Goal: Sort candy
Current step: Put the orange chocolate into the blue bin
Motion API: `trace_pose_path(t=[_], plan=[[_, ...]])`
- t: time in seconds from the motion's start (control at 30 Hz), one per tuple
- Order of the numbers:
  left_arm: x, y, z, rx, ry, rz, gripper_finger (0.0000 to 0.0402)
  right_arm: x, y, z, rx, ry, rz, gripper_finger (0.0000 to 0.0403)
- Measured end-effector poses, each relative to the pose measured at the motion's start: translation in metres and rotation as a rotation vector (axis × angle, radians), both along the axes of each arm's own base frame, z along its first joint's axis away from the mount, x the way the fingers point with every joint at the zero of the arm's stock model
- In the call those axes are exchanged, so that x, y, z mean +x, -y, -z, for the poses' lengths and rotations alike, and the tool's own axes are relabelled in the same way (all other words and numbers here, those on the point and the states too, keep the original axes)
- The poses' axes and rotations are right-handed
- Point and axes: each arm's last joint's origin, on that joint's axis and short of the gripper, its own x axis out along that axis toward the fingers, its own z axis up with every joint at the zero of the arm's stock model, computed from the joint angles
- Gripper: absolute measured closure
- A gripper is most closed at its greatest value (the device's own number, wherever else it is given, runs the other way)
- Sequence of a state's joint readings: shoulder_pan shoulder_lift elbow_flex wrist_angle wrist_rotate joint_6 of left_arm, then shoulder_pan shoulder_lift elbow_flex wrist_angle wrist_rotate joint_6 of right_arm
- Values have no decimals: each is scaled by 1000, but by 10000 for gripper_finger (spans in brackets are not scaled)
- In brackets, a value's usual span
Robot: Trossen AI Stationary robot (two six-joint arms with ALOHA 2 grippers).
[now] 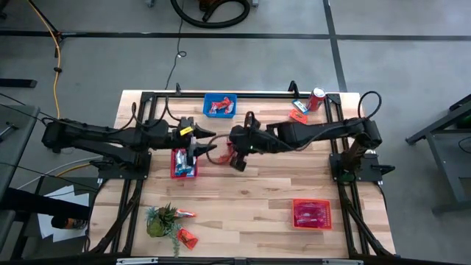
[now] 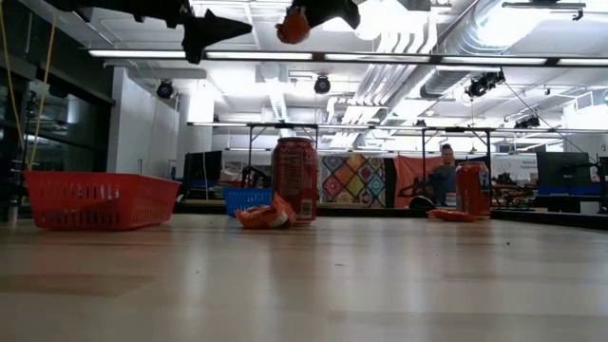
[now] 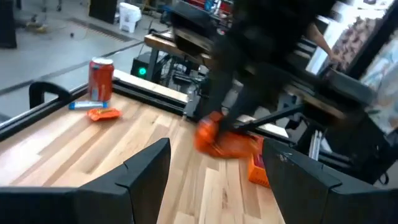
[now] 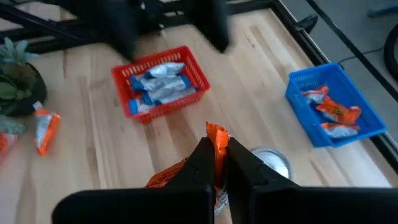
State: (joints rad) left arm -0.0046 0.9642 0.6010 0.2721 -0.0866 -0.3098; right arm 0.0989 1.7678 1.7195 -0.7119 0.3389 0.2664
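Note:
My right gripper (image 1: 237, 153) hangs high over the table's middle, shut on an orange candy packet (image 4: 216, 138), which also shows in the left wrist view (image 3: 217, 142) and in the low view (image 2: 294, 27). My left gripper (image 1: 200, 141) is open and level just to its left, fingers (image 3: 148, 168) pointing at the packet without touching it. Below it, a red basket (image 1: 184, 163) holds blue-and-white candy. A blue basket (image 1: 219, 105) at the far edge holds orange candy, and a red basket (image 1: 311, 213) near right holds pink-red candy. Loose packets lie near the plant (image 1: 188, 237) and at the far right (image 1: 298, 115). My right gripper pinches the orange packet between its two fingers, which slant down from the table's right side. One end of the packet (image 4: 217, 132) sticks out past the fingertips. The rest (image 4: 166, 178) bunches under the fingers, lifted clear of the table.
A red-and-silver can (image 2: 294, 177) stands on the table below the right gripper, with a packet (image 2: 266, 217) at its foot. A second can (image 1: 316, 98) stands at the far right. A green plant (image 1: 162, 221) sits near left. Bare wood lies between the baskets.

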Motion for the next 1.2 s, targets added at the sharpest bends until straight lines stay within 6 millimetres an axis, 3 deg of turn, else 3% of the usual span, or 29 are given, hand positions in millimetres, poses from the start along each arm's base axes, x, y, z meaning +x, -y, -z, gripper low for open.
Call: trace_pose_path(t=[0.23, 0.4, 0.57, 0.77, 0.97, 1.2], plan=[[0, 8, -2, 109, 11, 4, 161, -12, 18, -20, -8, 47, -12, 402], [0, 8, -2, 119, 8, -51, 161, -23, 19, -29, -36, 78, -25, 402], [0, 7, -2, 121, 7, -75, 161, -58, 21, 0, 51, 220, 37, 402], [5, 6, 0, 123, 17, -106, 161, -93, 23, 28, 125, 643, 41, 402], [27, 8, 5, 154, 111, -94, 161, -85, 21, 37, -6, 728, -75, 402], [44, 9, 11, 63, 210, -88, 161, -60, 18, 23, -139, 717, -178, 402]])
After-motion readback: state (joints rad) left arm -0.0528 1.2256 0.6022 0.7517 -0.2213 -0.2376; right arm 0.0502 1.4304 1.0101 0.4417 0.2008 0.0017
